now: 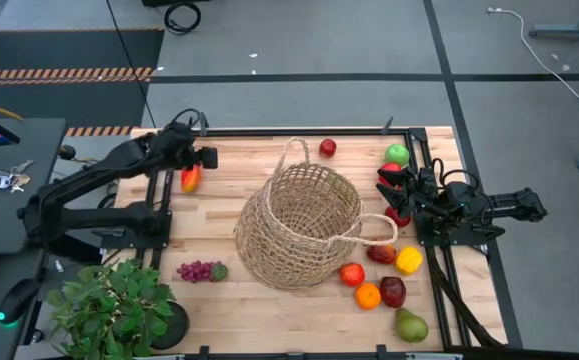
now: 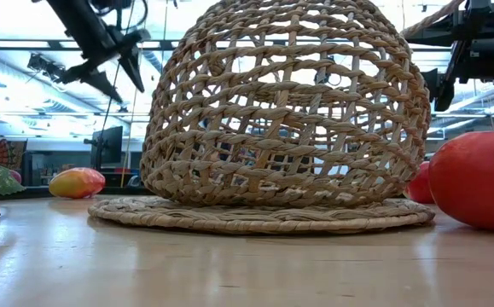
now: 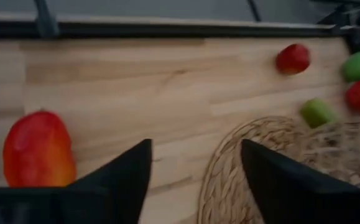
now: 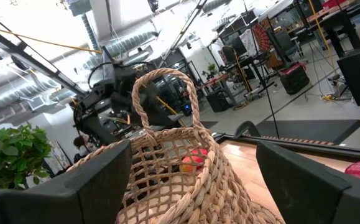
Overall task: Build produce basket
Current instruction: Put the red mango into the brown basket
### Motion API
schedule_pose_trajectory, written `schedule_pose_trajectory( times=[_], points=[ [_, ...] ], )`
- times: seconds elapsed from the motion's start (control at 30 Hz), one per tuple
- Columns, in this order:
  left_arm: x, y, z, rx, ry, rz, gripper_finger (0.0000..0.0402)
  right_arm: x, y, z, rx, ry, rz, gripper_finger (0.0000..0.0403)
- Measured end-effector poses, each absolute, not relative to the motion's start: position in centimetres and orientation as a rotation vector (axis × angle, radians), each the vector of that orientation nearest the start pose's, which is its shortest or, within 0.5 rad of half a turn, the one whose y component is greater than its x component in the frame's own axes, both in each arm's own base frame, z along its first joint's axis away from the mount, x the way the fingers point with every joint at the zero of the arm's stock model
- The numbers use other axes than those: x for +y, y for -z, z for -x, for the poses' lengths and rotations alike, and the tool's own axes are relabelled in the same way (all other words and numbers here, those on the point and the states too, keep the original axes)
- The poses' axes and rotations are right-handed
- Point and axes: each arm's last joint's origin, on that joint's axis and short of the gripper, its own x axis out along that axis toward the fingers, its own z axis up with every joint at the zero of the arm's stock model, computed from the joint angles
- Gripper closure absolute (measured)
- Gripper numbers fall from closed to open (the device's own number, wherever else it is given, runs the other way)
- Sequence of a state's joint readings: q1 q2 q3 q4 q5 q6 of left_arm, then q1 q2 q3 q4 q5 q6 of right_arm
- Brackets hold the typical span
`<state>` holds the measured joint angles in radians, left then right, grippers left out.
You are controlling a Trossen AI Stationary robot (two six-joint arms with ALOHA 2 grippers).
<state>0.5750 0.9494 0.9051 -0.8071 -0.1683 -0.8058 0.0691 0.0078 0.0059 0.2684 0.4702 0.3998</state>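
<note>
basket: the basket (image 1: 304, 228) is standing upright mid-table, mouth up, one looped handle toward the far edge and one toward the right gripper.
left gripper: the left gripper (image 1: 201, 158) is hovering over the far-left part of the table, fingers (image 3: 120, 177) spread apart, pinching nothing.
mango-like fruit: a red-and-yellow fruit (image 1: 190, 178) is sitting on the wood just beside the left gripper, apart from both fingers.
right gripper: the right gripper (image 1: 394, 190) is hanging at the right side, facing the basket, fingers spread and carrying nothing.
produce near right: a green apple (image 1: 397, 154), a yellow pepper (image 1: 408, 260), an orange (image 1: 368, 295), a dark red fruit (image 1: 393, 291) and a pear (image 1: 410, 325) are lying on the table outside the basket.
far edge: a small red fruit (image 1: 327, 147) is sitting alone.
near left: purple grapes (image 1: 198, 271) are lying by the potted plant (image 1: 114, 305).
</note>
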Motion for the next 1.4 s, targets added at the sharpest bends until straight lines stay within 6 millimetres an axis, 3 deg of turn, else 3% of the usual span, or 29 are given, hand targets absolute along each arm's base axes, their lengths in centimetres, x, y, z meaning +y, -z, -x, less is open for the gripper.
schedule_pose_trajectory(
  times=[0.1, 0.23, 0.47, 0.97, 1.4],
  points=[
    [10.8, -28.5, -14.6, 0.622, -1.007, 0.961, 0.0090, -0.7, -19.0, -9.2, -0.336, 0.342, -0.464, 0.0054],
    [11.4, -27.7, -14.7, 0.698, -0.995, 0.978, 0.0069, -0.7, -19.0, -9.2, -0.335, 0.342, -0.463, 0.0054],
    [11.4, -28.1, -14.5, 0.665, -0.986, 0.967, 0.0077, -0.7, -19.0, -9.2, -0.335, 0.342, -0.464, 0.0054],
    [10.0, -27.2, -12.7, 0.899, -1.103, 0.955, 0.0082, -0.7, -19.0, -9.2, -0.336, 0.342, -0.464, 0.0054],
    [10.1, -27.1, -12.4, 0.909, -1.141, 0.932, 0.0082, -0.7, -19.0, -9.2, -0.335, 0.342, -0.464, 0.0054]
  ],
)
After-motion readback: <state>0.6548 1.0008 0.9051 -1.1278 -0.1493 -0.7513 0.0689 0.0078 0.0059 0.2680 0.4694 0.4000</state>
